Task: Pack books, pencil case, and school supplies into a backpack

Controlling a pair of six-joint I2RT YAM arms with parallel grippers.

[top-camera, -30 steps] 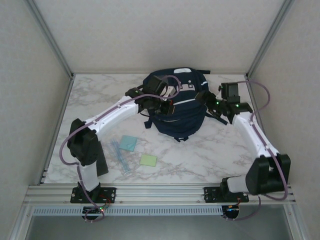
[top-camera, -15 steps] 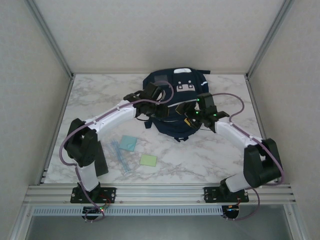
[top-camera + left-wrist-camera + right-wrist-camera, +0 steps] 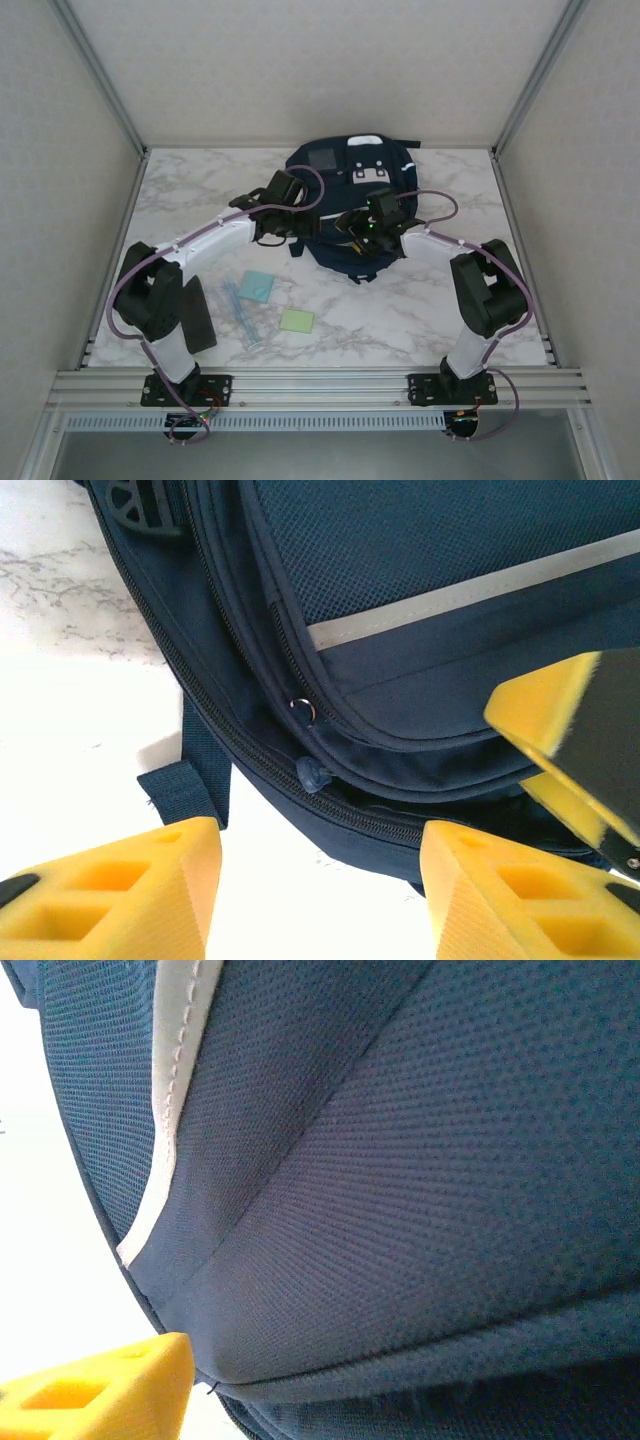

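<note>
Two yellow foam fingers (image 3: 110, 895) of the left gripper (image 3: 315, 890) stand well spread in the left wrist view, with nothing pinched between them. Past the gap lies the lower edge of the backpack (image 3: 440, 540), with its zipper (image 3: 245, 752) running across and a small pull (image 3: 312, 773) sitting on it. One yellow finger (image 3: 560, 725) of the right gripper (image 3: 356, 228) juts in from the right over the same edge of the bag.

In the right wrist view a single yellow finger (image 3: 100, 1395) sits just beside the blue fabric, below a white trim strip (image 3: 170, 1110). Its partner cannot be made out, so I cannot tell how wide that gripper stands or whether it touches the bag.

From above, the backpack lies at the back middle of the marble table (image 3: 450, 300), with both grippers at its near end. A light-blue pad (image 3: 257, 286), a pale-green pad (image 3: 296, 319) and clear blue sticks (image 3: 240, 318) lie on the table nearer the front, apart from the bag.
</note>
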